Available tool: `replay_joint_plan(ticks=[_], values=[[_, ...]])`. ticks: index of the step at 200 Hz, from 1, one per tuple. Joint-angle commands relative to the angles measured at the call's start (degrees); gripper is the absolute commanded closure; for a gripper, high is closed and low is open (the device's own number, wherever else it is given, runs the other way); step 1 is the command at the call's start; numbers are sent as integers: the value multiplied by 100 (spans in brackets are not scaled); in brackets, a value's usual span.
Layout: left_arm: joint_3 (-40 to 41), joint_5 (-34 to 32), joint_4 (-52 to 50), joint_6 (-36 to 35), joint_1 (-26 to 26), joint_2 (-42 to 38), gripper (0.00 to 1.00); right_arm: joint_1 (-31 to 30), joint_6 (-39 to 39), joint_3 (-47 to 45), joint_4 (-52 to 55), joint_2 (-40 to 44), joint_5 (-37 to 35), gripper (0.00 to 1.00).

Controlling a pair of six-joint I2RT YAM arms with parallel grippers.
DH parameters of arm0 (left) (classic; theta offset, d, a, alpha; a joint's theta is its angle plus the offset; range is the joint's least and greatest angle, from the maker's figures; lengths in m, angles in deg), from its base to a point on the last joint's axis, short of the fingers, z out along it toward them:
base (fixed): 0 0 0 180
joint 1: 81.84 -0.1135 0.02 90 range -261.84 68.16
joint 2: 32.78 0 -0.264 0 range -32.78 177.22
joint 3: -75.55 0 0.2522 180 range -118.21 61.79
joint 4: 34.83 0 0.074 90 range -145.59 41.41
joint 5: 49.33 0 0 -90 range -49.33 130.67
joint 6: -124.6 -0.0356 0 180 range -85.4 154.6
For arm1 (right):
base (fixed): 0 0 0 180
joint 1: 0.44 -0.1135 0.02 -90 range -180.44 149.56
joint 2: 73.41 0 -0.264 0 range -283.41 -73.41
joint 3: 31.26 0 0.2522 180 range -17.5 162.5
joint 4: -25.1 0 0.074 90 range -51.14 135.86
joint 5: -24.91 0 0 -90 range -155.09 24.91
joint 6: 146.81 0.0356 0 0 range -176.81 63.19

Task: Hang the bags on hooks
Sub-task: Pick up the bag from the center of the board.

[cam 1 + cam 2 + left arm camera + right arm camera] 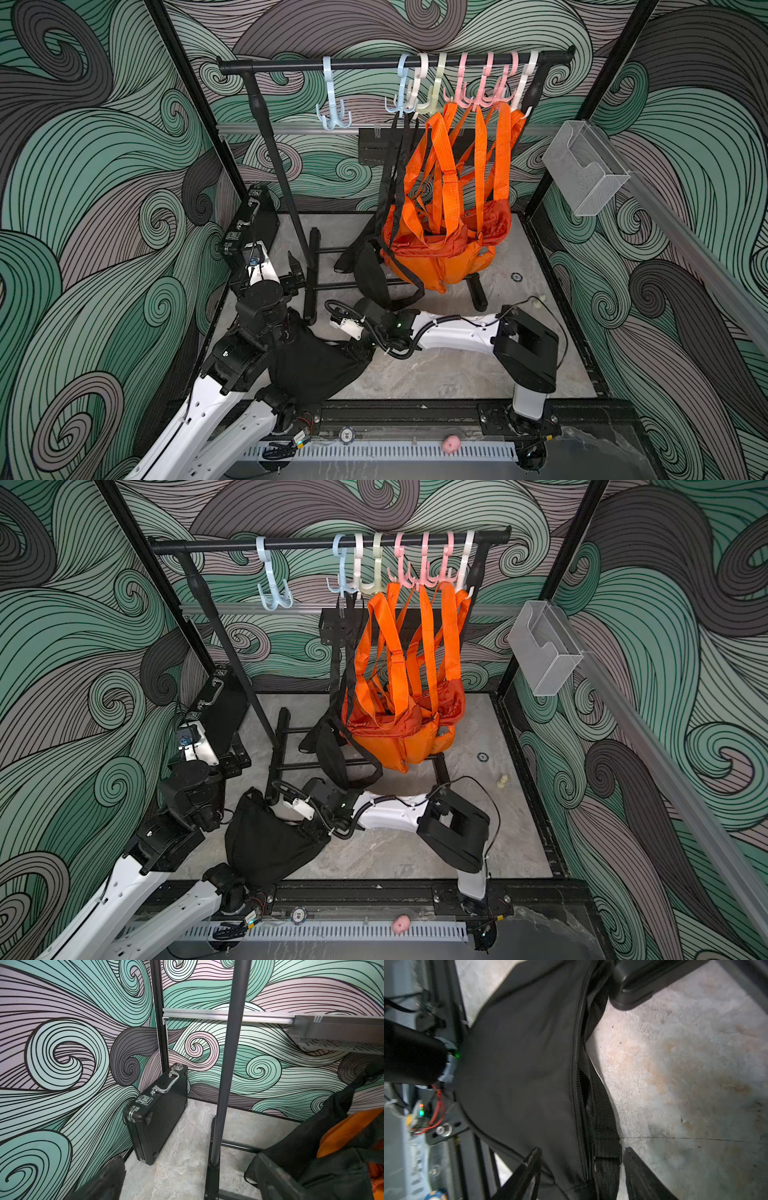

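Black bag (519,1053) lies between the right tool's (582,1149) parted jaws.

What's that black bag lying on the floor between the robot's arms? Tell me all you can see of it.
The black bag is soft matte fabric, roughly wedge-shaped. It lies slack on the marbled floor near the front, not on any hook. A zipper runs along one edge, with a black webbing strap beside it. The right gripper hangs over that edge, its fingers apart on either side of the strap. One corner lies against the left arm's base.
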Motion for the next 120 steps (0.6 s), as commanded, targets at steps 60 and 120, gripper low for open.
replay_joint_plan(ticks=[60,120], values=[[61,-10,253,-19,-50,27,1,-75,-363,675,-281,-972,-1135,55],[86,52,279,-49,-57,1,2,-82,-295,615,-455,-1273,-946,75]])
